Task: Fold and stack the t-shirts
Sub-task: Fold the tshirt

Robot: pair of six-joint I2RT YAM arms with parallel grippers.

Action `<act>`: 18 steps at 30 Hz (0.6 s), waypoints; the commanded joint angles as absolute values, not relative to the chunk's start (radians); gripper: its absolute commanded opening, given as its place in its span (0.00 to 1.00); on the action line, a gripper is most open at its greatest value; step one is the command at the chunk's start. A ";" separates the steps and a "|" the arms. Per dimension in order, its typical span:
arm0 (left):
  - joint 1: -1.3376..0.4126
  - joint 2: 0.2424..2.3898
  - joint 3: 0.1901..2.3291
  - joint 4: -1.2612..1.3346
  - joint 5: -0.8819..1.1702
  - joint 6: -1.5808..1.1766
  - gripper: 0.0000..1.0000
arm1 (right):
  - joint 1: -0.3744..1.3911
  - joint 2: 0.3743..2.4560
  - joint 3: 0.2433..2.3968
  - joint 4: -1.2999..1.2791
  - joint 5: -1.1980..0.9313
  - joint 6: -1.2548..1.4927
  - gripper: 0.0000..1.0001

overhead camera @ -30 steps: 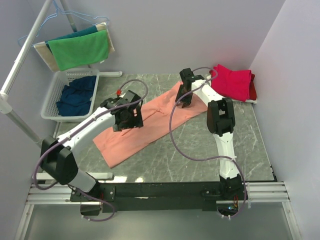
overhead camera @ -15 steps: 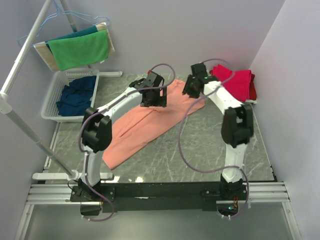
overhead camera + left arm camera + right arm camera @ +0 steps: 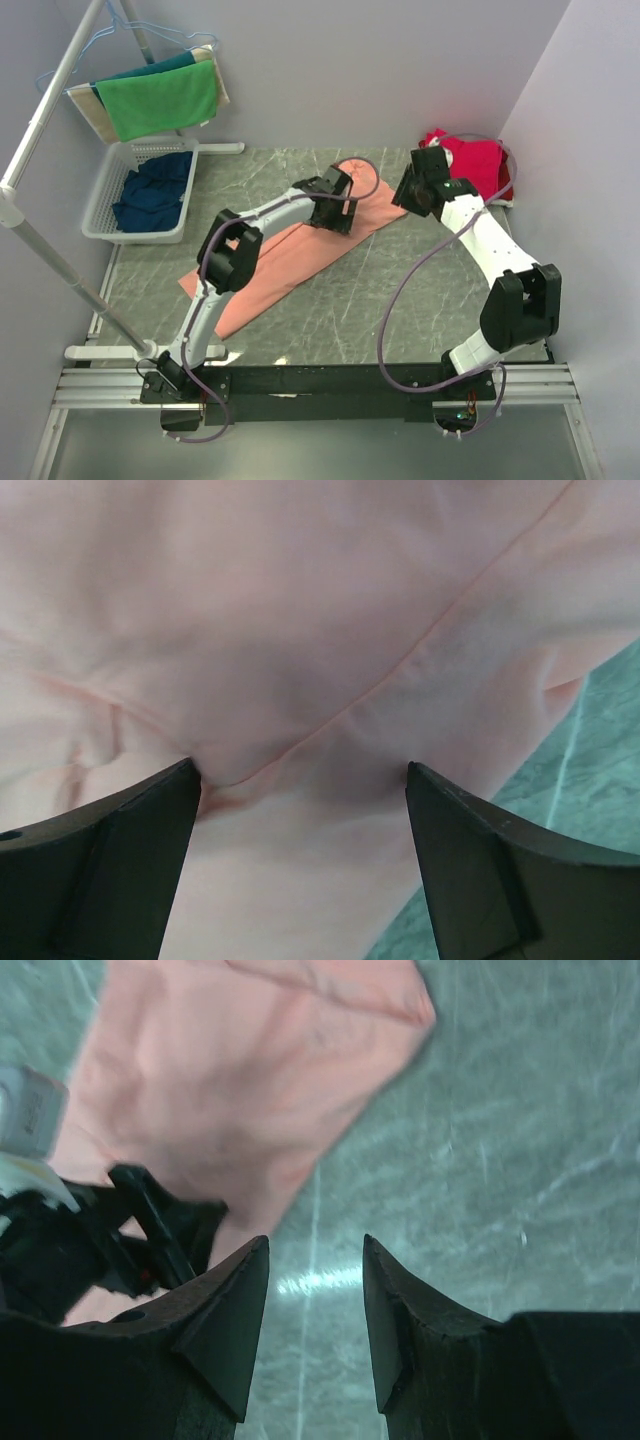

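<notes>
A salmon-orange t-shirt [image 3: 275,260] lies in a long diagonal strip across the table. My left gripper [image 3: 334,214] is down on its far right part, open. In the left wrist view the left gripper [image 3: 300,780] has both tips resting on the salmon cloth [image 3: 300,630], wide apart across a seam. My right gripper [image 3: 412,192] hovers just right of the shirt's far end, open and empty. The right wrist view shows the right gripper [image 3: 315,1250] over bare table, with the shirt's corner [image 3: 250,1080] ahead. Folded crimson-pink and red t-shirts [image 3: 478,165] sit at the back right.
A white basket [image 3: 100,205] holding a navy t-shirt [image 3: 150,195] stands at the back left. Green, teal and beige cloths [image 3: 160,100] hang on a rack above it. A metal pole [image 3: 60,270] slants along the left side. The wall is close behind the red stack.
My left gripper has swung from the shirt's middle to its far right part. My right gripper has come off the shirt and moved right, toward the red stack.
</notes>
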State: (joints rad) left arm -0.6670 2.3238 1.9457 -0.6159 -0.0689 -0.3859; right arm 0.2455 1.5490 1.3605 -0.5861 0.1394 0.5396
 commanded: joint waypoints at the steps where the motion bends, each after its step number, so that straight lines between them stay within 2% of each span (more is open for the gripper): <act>1: -0.687 2.368 2.008 -0.574 -0.142 -0.389 0.88 | 0.245 1.491 1.274 -0.572 0.092 0.560 0.49; 5: -0.689 2.437 2.092 -0.603 -0.253 -0.436 0.89 | 0.252 1.448 1.181 -0.517 0.009 0.569 0.49; 12: -0.673 2.589 2.316 -0.733 -0.452 -0.491 0.91 | 0.267 1.405 1.089 -0.526 0.005 0.541 0.49; 15: -0.649 2.609 2.327 -0.729 -0.469 -0.524 0.94 | 0.271 1.396 1.068 -0.523 0.003 0.531 0.49; 18: -0.614 2.625 2.336 -0.709 -0.396 -0.543 0.94 | 0.302 1.397 1.046 -0.519 -0.023 0.532 0.49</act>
